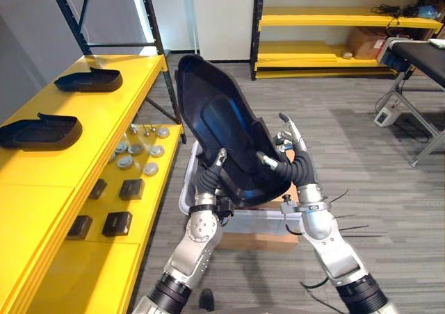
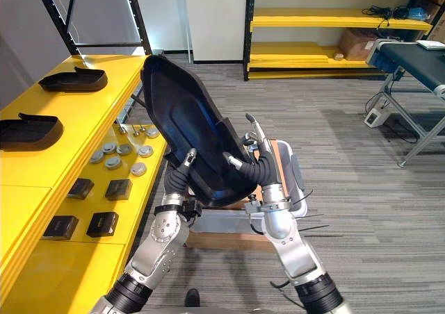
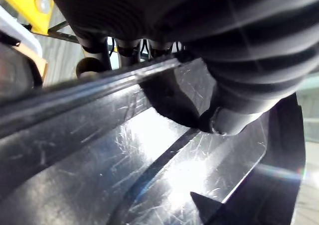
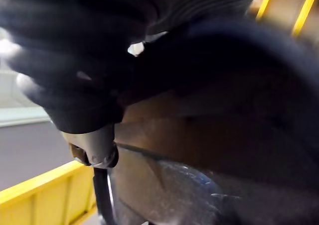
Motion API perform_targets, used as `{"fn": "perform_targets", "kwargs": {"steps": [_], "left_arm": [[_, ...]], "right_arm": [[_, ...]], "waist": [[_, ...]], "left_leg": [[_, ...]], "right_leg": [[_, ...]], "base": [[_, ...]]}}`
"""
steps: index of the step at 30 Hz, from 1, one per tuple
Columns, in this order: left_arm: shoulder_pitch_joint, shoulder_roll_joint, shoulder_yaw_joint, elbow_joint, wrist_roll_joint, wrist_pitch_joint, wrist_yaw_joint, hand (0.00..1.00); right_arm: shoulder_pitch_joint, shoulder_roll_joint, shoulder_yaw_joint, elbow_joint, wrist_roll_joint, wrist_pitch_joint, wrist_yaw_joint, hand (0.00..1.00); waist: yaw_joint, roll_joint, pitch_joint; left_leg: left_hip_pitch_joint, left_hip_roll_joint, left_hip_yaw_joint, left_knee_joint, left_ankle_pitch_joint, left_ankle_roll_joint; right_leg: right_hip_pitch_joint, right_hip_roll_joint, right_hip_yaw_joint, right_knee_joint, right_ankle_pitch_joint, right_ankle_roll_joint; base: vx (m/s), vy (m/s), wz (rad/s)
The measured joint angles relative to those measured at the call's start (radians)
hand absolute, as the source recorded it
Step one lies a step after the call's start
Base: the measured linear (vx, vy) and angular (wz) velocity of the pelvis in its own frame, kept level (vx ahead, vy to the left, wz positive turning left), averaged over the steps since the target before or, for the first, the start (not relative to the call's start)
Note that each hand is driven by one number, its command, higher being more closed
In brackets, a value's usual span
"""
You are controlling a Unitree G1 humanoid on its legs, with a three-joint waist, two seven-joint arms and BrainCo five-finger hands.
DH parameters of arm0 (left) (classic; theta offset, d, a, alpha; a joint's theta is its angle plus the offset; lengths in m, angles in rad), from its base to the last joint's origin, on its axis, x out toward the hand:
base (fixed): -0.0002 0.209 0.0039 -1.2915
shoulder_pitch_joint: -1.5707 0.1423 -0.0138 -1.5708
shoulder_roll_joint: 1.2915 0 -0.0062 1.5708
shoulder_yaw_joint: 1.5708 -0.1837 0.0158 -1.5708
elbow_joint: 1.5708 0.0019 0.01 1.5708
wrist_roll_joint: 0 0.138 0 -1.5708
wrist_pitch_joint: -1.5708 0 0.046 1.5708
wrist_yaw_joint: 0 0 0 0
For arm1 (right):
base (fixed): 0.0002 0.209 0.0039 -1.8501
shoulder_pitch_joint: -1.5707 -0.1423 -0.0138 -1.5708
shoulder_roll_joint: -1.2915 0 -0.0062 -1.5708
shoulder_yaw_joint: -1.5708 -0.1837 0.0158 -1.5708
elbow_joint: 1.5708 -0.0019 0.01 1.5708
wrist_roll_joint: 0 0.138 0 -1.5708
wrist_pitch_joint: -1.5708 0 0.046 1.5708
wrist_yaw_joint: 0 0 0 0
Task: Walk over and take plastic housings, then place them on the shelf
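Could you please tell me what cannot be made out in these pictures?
- Grey bin: contents hidden by the held plastic housing, eye views.
- Round silver parts: too small to identify, eye views.
- Black table: cut off by the right edge, eye views.

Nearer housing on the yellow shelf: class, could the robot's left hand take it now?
Probably not: the left hand grips the held housing, so it isn't free.
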Motion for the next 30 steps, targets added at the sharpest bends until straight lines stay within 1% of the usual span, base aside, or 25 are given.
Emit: {"fn": "perform_targets", "kwargs": {"steps": [2, 3, 4, 5, 6, 8, 9, 11, 12, 14, 15, 16, 17, 19, 21, 22, 23, 24, 25, 26, 27, 28, 29, 30], "left_arm": [[0.012, -0.002, 0.008, 0.0, 0.021, 0.013, -0.011, 1.0], [0.025, -0.003, 0.024, 0.0, 0.03, 0.017, -0.017, 1.0], [0.044, -0.004, 0.049, 0.0, 0.037, 0.021, -0.028, 1.0], [0.063, -0.004, 0.076, 0.0, 0.05, 0.024, -0.03, 1.0], [0.073, -0.004, 0.089, 0.0, 0.058, 0.026, -0.03, 1.0], [0.105, -0.005, 0.13, -0.001, 0.066, 0.027, -0.031, 1.0], [0.112, -0.006, 0.139, -0.003, 0.067, 0.027, -0.032, 1.0], [0.148, -0.018, 0.171, -0.03, 0.068, 0.027, -0.033, 1.0], [0.158, -0.02, 0.181, -0.039, 0.068, 0.027, -0.034, 1.0], [0.184, -0.026, 0.212, -0.065, 0.068, 0.026, -0.038, 1.0], [0.196, -0.029, 0.225, -0.076, 0.068, 0.024, -0.043, 1.0], [0.206, -0.028, 0.232, -0.079, 0.068, 0.021, -0.047, 1.0], [0.218, -0.024, 0.259, -0.079, 0.067, 0.017, -0.055, 1.0], [0.218, -0.029, 0.261, -0.081, 0.067, 0.014, -0.072, 1.0], [0.223, -0.034, 0.262, -0.085, 0.067, 0.008, -0.075, 1.0], [0.227, -0.033, 0.263, -0.085, 0.067, 0.005, -0.076, 1.0], [0.247, -0.033, 0.27, -0.091, 0.066, -0.002, -0.077, 1.0], [0.269, -0.031, 0.279, -0.091, 0.064, -0.004, -0.085, 1.0], [0.289, -0.031, 0.29, -0.091, 0.063, -0.004, -0.094, 1.0], [0.301, -0.03, 0.295, -0.091, 0.062, -0.004, -0.095, 1.0], [0.324, -0.033, 0.295, -0.091, 0.062, -0.004, -0.096, 1.0], [0.335, -0.031, 0.292, -0.092, 0.062, -0.004, -0.099, 1.0], [0.338, -0.032, 0.29, -0.094, 0.062, -0.004, -0.105, 1.0], [0.341, -0.033, 0.281, -0.101, 0.062, -0.004, -0.115, 1.0]], "right_arm": [[-0.013, 0.011, -0.079, -0.072, 0.053, -0.051, 0.024, 0.0], [-0.027, 0.026, -0.129, -0.094, 0.085, -0.078, 0.023, 0.0], [-0.041, 0.051, -0.205, -0.107, 0.133, -0.107, 0.022, 0.0], [-0.042, 0.074, -0.282, -0.106, 0.174, -0.125, 0.019, 0.0], [-0.038, 0.085, -0.318, -0.102, 0.195, -0.13, 0.015, 0.0], [-0.011, 0.127, -0.462, -0.038, 0.254, -0.145, -0.014, 0.0], [-0.002, 0.137, -0.495, -0.011, 0.27, -0.146, -0.026, 0.0], [0.054, 0.172, -0.617, 0.119, 0.309, -0.15, -0.069, 0.0], [0.068, 0.179, -0.64, 0.164, 0.315, -0.149, -0.081, 0.0], [0.123, 0.197, -0.711, 0.354, 0.318, -0.139, -0.127, 0.0], [0.147, 0.199, -0.73, 0.45, 0.332, -0.123, -0.137, 0.0], [0.183, 0.2, -0.748, 0.581, 0.358, -0.096, -0.139, 0.0], [0.292, 0.269, -0.782, 0.923, 0.389, -0.014, -0.118, 0.0], [0.339, 0.314, -0.783, 0.988, 0.39, 0.02, -0.081, 0.0], [0.363, 0.334, -0.781, 1.016, 0.389, 0.018, -0.057, 0.0], [0.363, 0.335, -0.776, 1.047, 0.388, 0.014, -0.049, 0.0], [0.363, 0.337, -0.759, 1.131, 0.386, 0.014, -0.027, 0.0], [0.362, 0.346, -0.733, 1.203, 0.361, 0.042, 0.006, 0.0], [0.368, 0.354, -0.701, 1.239, 0.343, 0.063, 0.028, 0.0], [0.372, 0.359, -0.678, 1.257, 0.335, 0.073, 0.038, 0.0], [0.377, 0.372, -0.636, 1.28, 0.311, 0.091, 0.056, 0.0], [0.375, 0.375, -0.588, 1.303, 0.294, 0.098, 0.069, 0.0], [0.374, 0.375, -0.569, 1.306, 0.285, 0.101, 0.069, 0.0], [0.37, 0.378, -0.562, 1.307, 0.275, 0.102, 0.07, 0.0]], "waist": [[-0.004, 0.0, 0.0], [-0.008, 0.0, 0.0], [-0.017, 0.0, 0.0], [-0.023, 0.0, 0.0], [-0.024, 0.0, 0.0], [-0.029, 0.0, 0.0], [-0.029, 0.0, 0.0], [-0.031, 0.0, 0.0], [-0.033, 0.0, 0.0], [-0.036, 0.001, -0.001], [-0.04, 0.001, -0.001], [-0.041, 0.002, -0.001], [-0.046, 0.009, 0.0], [-0.048, 0.012, 0.001], [-0.049, 0.014, 0.004], [-0.048, 0.008, 0.008], [-0.046, 0.001, 0.012], [-0.042, -0.005, 0.016], [-0.037, -0.009, 0.02], [-0.033, -0.006, 0.022], [-0.021, -0.004, 0.028], [-0.015, -0.004, 0.034], [-0.016, -0.007, 0.036], [-0.018, -0.014, 0.039]], "left_leg": [[0.001, 0.001, 0.0, 0.0, 0.0, 0.0], [0.001, 0.001, 0.0, 0.0, -0.001, 0.0], [0.001, 0.001, 0.0, 0.0, -0.001, 0.0], [0.001, 0.001, 0.0, 0.0, -0.001, 0.0], [0.001, 0.001, 0.001, 0.0, -0.001, 0.0], [-0.002, 0.001, 0.005, 0.0, -0.001, 0.0], [-0.003, 0.001, 0.006, 0.0, -0.001, 0.0], [-0.009, 0.0, 0.008, 0.0, -0.001, 0.0], [-0.011, 0.0, 0.008, 0.0, -0.001, 0.0], [-0.021, 0.0, 0.007, 0.0, -0.001, 0.0], [-0.025, 0.002, 0.006, 0.0, -0.001, 0.0], [-0.026, 0.003, 0.006, 0.0, -0.002, 0.0], [-0.03, 0.0, -0.003, 0.0, -0.003, -0.001], [-0.026, -0.001, -0.004, 0.0, -0.003, -0.001], [-0.015, 0.0, -0.007, 0.0, -0.007, -0.001], [-0.01, 0.0, -0.009, 0.0, -0.009, -0.002], [0.002, 0.0, -0.017, 0.0, -0.015, -0.002], [0.011, 0.0, -0.028, 0.0, -0.024, -0.007], [0.012, -0.001, -0.032, 0.0, -0.025, -0.006], [0.012, -0.003, -0.033, 0.0, -0.025, -0.006], [0.002, -0.006, -0.033, 0.0, -0.026, -0.004], [-0.013, -0.008, -0.033, 0.001, -0.027, -0.002], [-0.029, -0.01, -0.03, 0.001, -0.031, 0.003], [-0.056, -0.017, -0.011, 0.001, -0.057, 0.043]], "right_leg": [[-0.002, 0.001, 0.0, -0.004, 0.0, 0.0], [-0.003, 0.001, 0.0, -0.005, 0.0, 0.0], [-0.002, 0.001, 0.0, -0.007, 0.0, 0.0], [-0.002, 0.001, 0.0, -0.008, 0.0, 0.0], [-0.002, 0.001, 0.0, -0.01, 0.0, 0.0], [-0.002, 0.001, 0.0, -0.016, 0.002, -0.002], [-0.002, 0.001, -0.001, -0.019, 0.003, -0.002], [-0.006, 0.001, -0.003, -0.023, 0.005, -0.001], [-0.007, 0.001, -0.003, -0.023, 0.005, -0.001], [-0.017, 0.002, -0.004, -0.023, 0.005, -0.001], [-0.02, 0.002, -0.005, -0.024, 0.004, -0.001], [-0.019, 0.002, -0.006, -0.024, 0.004, -0.001], [-0.011, 0.003, -0.016, -0.021, 0.002, -0.002], [-0.009, 0.001, -0.017, -0.011, -0.006, 0.002], [0.0, -0.002, -0.025, -0.002, -0.015, 0.0], [0.004, -0.003, -0.027, -0.002, -0.018, 0.0], [0.011, -0.004, -0.033, 0.002, -0.027, -0.003], [0.025, -0.004, -0.043, 0.003, -0.04, 0.001], [0.028, -0.004, -0.052, 0.006, -0.044, -0.001], [0.029, -0.005, -0.056, 0.009, -0.047, -0.001], [0.031, -0.005, -0.06, 0.023, -0.055, 0.002], [0.022, -0.006, -0.084, 0.053, -0.074, 0.004], [0.01, -0.012, -0.104, 0.07, -0.085, 0.003], [-0.005, -0.027, -0.15, 0.089, -0.094, 0.01]], "base": [[0.0, 0.0, 0.0], [0.0, 0.0, 0.0], [0.0, 0.0, 0.0], [0.0, 0.0, 0.0], [0.0, 0.0, 0.0], [0.0, 0.0, 0.0], [0.0, 0.0, 0.0], [0.0, 0.0, 0.0], [0.0, 0.0, 0.0], [0.0, 0.0, 0.0], [0.03, -0.03, 0.02], [0.08, -0.059, 0.1], [0.08, -0.054, 0.1], [0.01, -0.03, 0.08], [-0.03, -0.011, 0.09], [-0.05, -0.008, 0.15], [-0.04, -0.014, 0.19], [-0.04, -0.027, 0.23], [-0.02, -0.029, 0.2], [-0.02, -0.021, 0.17], [-0.04, -0.019, 0.35], [-0.05, -0.024, 0.54], [-0.05, -0.03, 0.93], [-0.01, -0.019, 1.46]]}}
